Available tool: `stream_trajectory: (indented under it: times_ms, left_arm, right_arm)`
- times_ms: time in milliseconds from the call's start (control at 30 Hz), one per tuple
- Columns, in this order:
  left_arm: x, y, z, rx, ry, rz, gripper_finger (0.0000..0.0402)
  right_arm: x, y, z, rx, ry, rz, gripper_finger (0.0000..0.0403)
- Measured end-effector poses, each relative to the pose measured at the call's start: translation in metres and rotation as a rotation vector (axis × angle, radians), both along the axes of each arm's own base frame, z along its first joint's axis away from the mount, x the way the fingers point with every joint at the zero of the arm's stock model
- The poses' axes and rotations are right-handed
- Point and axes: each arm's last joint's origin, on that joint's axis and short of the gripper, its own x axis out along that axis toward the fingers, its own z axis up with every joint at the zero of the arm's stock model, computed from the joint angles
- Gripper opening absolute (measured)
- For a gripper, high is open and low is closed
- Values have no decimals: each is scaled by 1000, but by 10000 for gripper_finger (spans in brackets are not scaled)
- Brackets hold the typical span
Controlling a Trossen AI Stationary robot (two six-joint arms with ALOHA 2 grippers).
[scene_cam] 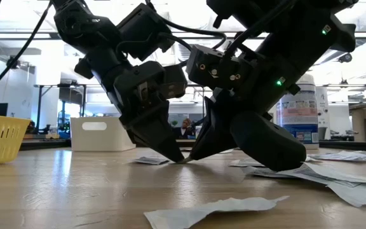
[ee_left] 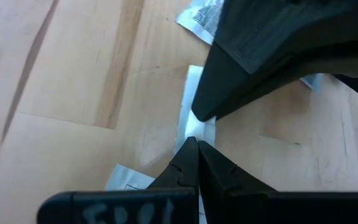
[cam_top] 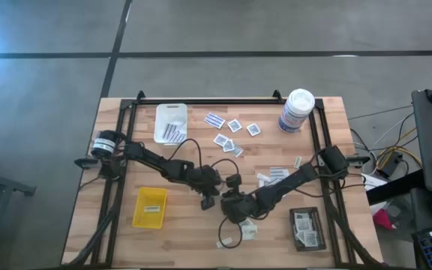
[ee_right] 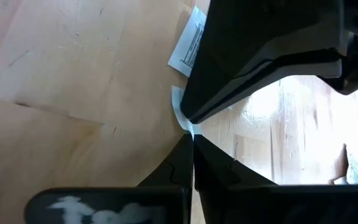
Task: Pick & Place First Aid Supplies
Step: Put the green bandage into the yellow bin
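The first aid supplies (cam_top: 235,135) lie scattered over the far middle and right of the bench (cam_top: 118,217), with more of the flat packets near the front edge. One of them, a pale narrow packet (ee_left: 194,118), lies flat on the wood at the middle of the bench, and both tools meet at it. In the left wrist view the left tool (ee_left: 197,144) has its fingers pressed together with no gap, the tips resting on the near end of that packet. In the right wrist view the right tool (ee_right: 192,138) is likewise closed tight, its tips at the packet's edge with a sliver of white showing at the point. We cannot tell for certain whether either pinch actually has the thin paper between its fingers or only presses on it.

We judge the two arms meet here because a flat packet is hard to lift off a smooth surface: one tool can pin or raise an edge while the other takes hold.

In the low view both tools slope down to the same spot on the wood, tip to tip. Further out stand the yellow tray (cam_top: 150,207) at front left, the white tray (cam_top: 170,122) at back left, the black tray (cam_top: 307,227) at front right, and the white canister (cam_top: 297,110) at the back.
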Motion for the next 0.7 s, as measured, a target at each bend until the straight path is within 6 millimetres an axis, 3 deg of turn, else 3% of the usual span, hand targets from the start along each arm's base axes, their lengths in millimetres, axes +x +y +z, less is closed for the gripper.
stream_trajectory:
  times_ms: [333,700]
  left_arm:
    - [0,1,2,38,-20,-35,5]
    - [2,2,3,85,-54,-78,95]
  right_arm:
    - [3,5,6,-25,35,12,8]
    - [1,7,10,-4,42,-19,8]
